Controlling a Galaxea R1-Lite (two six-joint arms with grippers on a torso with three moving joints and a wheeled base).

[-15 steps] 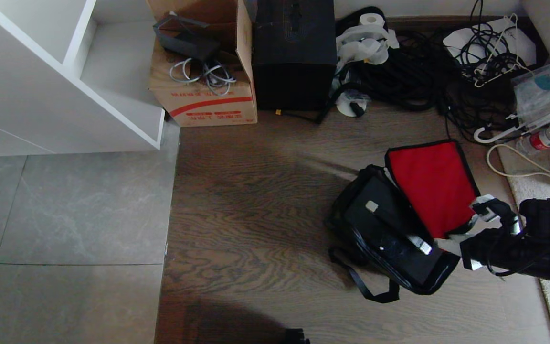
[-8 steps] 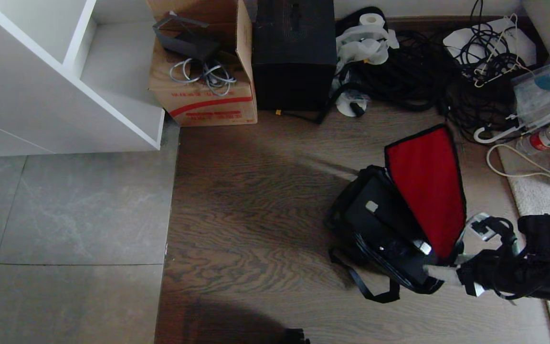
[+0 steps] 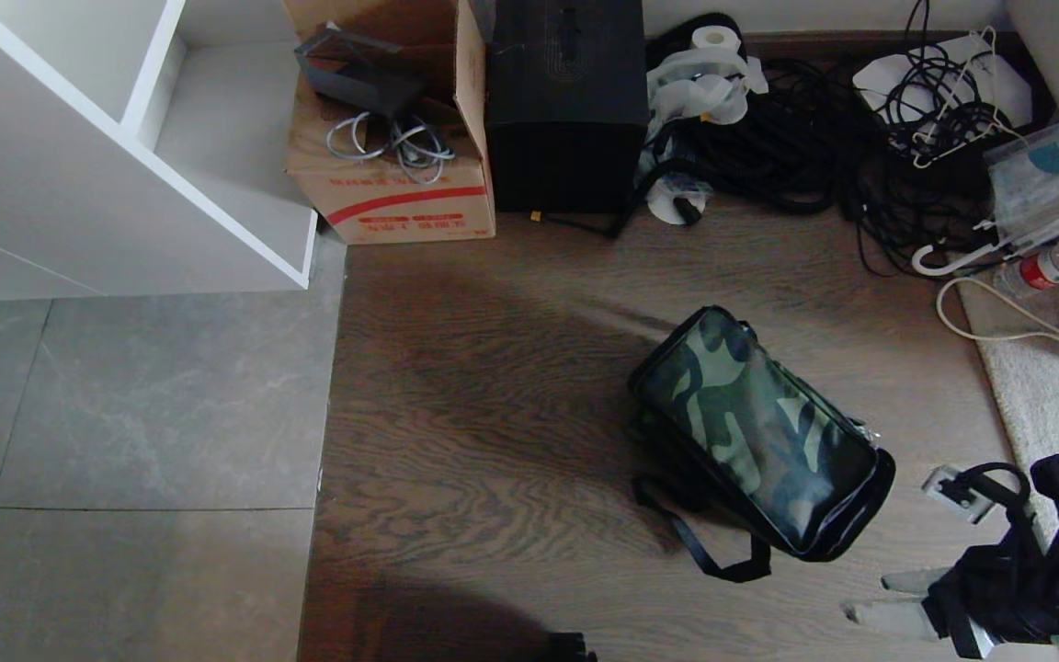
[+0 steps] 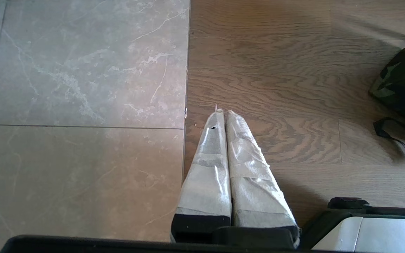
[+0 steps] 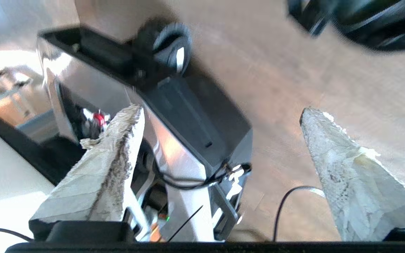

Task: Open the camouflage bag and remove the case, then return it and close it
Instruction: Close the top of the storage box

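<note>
The camouflage bag [image 3: 759,432] lies on the wood floor right of centre, its camouflage lid down over the top. The case is hidden from view. A black strap [image 3: 713,552] trails from the bag's near side. My right gripper [image 3: 871,598] is low at the near right, clear of the bag, with its jaws wide apart and nothing between them [image 5: 220,109]. A dark, blurred edge of the bag [image 5: 364,17] shows in the right wrist view. My left gripper [image 4: 222,111] hangs parked over the tile-wood seam, shut and empty, with the bag [image 4: 403,84] off to its side.
Along the far wall stand a red-striped cardboard box [image 3: 392,184], a tall black box [image 3: 566,101] and a tangle of black cables [image 3: 814,138]. A white shelf unit [image 3: 125,165] fills the far left. A pale rug [image 3: 1035,386] and a bottle [image 3: 1058,267] lie at the right.
The red-lined lid has swung over from open to down on the bag, covering the case. My right gripper has let go, opened wide and drawn back toward the near right.
</note>
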